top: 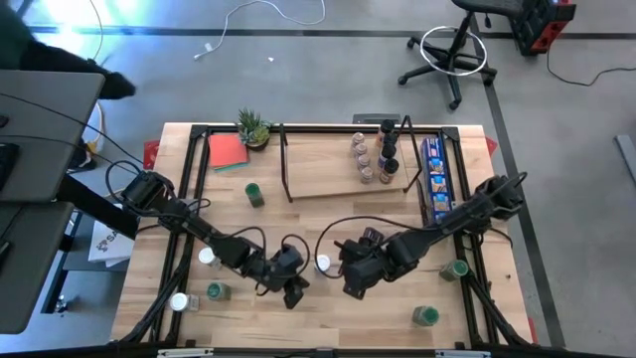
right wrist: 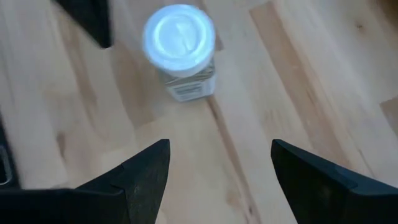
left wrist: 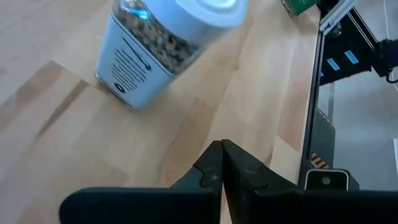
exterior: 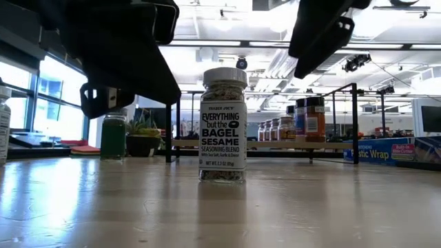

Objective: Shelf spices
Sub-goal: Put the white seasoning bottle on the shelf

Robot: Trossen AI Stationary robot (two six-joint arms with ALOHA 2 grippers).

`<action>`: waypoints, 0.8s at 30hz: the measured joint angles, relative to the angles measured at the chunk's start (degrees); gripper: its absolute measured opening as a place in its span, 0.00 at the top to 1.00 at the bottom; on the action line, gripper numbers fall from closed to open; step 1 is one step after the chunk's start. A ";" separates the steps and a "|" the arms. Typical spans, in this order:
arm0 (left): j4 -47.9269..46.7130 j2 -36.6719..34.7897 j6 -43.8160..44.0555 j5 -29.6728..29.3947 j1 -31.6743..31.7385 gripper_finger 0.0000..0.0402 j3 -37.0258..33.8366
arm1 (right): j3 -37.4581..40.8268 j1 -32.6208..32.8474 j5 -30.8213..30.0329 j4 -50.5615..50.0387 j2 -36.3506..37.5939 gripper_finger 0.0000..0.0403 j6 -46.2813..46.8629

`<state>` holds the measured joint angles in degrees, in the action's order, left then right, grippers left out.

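I see a potted plant (top: 252,127) beside a red card (top: 228,151), a blue box (top: 434,177), an office chair (top: 455,52)

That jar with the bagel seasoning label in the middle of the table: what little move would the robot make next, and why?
Probably the left gripper opens and eases right toward the seasoning jar. The jar stands upright and untouched just ahead of it, while the gripper is still shut and empty, and the shelf still has room.
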<state>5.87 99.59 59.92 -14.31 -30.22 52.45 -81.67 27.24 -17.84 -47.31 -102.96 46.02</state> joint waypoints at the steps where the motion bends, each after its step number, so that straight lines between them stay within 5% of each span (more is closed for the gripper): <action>1: 0.00 0.00 0.00 -0.06 0.07 1.00 0.00 | -0.02 0.21 0.06 0.32 0.00 0.32 -0.02; 13: -0.35 -0.24 -7.62 -3.42 0.85 1.00 4.24 | -0.01 0.14 3.64 2.14 0.00 0.32 0.42; 24: -19.41 -0.31 -24.50 -0.42 8.45 0.90 18.02 | -0.02 0.80 12.30 -4.18 0.02 0.32 7.47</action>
<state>-13.55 99.29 35.42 -14.73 -21.77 70.46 -81.69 28.03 -5.54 -51.49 -102.94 53.49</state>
